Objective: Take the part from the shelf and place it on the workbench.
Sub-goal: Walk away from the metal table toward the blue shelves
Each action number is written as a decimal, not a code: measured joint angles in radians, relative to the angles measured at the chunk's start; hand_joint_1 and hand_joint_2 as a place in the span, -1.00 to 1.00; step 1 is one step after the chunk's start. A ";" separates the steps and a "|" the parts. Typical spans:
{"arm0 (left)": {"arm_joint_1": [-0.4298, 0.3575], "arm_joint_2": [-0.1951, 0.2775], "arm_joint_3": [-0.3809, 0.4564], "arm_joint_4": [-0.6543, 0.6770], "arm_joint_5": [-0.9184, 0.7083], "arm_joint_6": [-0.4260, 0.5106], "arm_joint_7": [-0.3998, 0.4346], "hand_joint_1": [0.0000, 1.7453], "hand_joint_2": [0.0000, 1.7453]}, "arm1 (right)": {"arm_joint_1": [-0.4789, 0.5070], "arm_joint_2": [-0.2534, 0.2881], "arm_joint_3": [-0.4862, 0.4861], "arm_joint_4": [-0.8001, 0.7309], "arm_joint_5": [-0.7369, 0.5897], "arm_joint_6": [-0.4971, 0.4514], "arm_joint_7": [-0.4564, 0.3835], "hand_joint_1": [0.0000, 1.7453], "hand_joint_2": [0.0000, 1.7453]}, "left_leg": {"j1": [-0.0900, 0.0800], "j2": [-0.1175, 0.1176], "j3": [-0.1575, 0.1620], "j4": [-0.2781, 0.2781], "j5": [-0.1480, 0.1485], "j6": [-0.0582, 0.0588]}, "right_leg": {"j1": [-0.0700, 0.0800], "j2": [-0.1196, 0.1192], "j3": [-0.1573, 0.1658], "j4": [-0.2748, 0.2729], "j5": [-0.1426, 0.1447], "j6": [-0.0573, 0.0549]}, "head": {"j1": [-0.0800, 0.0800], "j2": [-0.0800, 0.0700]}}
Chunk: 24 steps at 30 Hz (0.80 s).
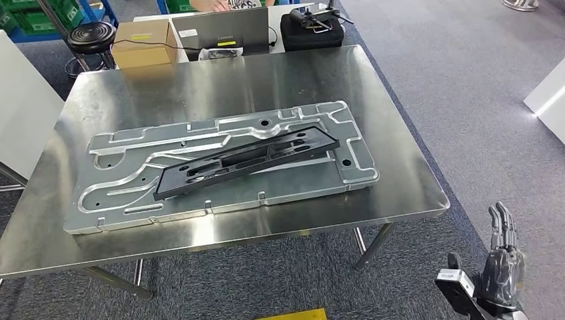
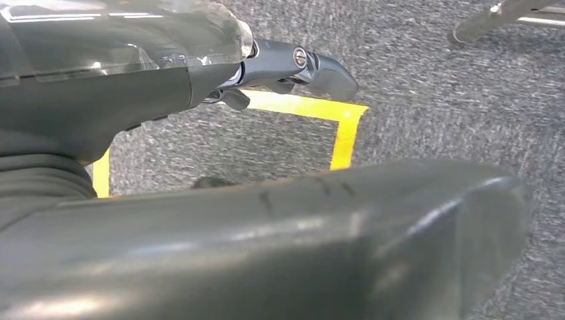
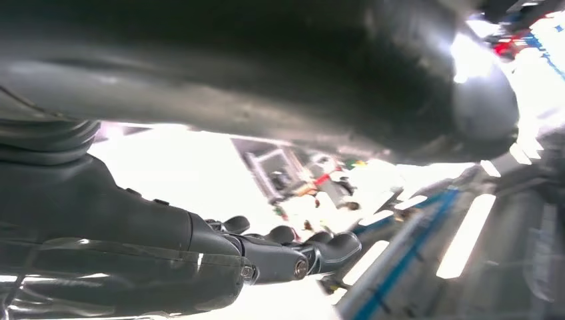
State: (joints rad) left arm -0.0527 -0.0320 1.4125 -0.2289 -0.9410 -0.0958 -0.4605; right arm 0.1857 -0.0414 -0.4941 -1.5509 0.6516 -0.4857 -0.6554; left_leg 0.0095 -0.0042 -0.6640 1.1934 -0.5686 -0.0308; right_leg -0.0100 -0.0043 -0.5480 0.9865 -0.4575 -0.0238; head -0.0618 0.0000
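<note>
A long black part [image 1: 246, 160] with slotted cut-outs lies slantwise on a large machined aluminium plate [image 1: 220, 130], which rests flat on the steel workbench [image 1: 200, 80]. My right hand [image 1: 503, 257] is low at the front right, off the bench's corner and over the carpet, with its fingers straight and pointing up and nothing in them. In the right wrist view the right hand [image 3: 133, 247] also holds nothing. In the left wrist view my left hand [image 2: 133, 87] hangs over the floor, fingers [image 2: 313, 67] stretched out and apart from the thumb, holding nothing.
Behind the bench stand a cardboard box [image 1: 143, 43], an open laptop [image 1: 220, 30] and a black case [image 1: 311, 30]. A black stool [image 1: 91, 33] is at the far left, a white panel [image 1: 23, 113] beside the bench. Yellow floor tape [image 2: 343, 127] marks the carpet.
</note>
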 joint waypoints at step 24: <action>-0.006 -0.012 0.000 0.000 -0.019 -0.009 -0.012 -1.00 -1.00 | -0.136 0.001 -0.334 0.872 0.294 -0.158 0.025 -1.00 -1.00 | -0.009 0.013 0.077 -0.198 0.157 0.036 | -0.005 0.005 0.092 -0.007 -0.072 0.052 | 0.000 0.000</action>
State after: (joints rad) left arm -0.0585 -0.0443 1.4126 -0.2289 -0.9596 -0.1047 -0.4722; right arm 0.0495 -0.0402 -0.8278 -0.6787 0.9455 -0.6435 -0.6303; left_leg 0.0003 0.0086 -0.5869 0.9951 -0.4117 0.0054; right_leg -0.0153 0.0012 -0.4559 0.9798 -0.5292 0.0282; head -0.0617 0.0000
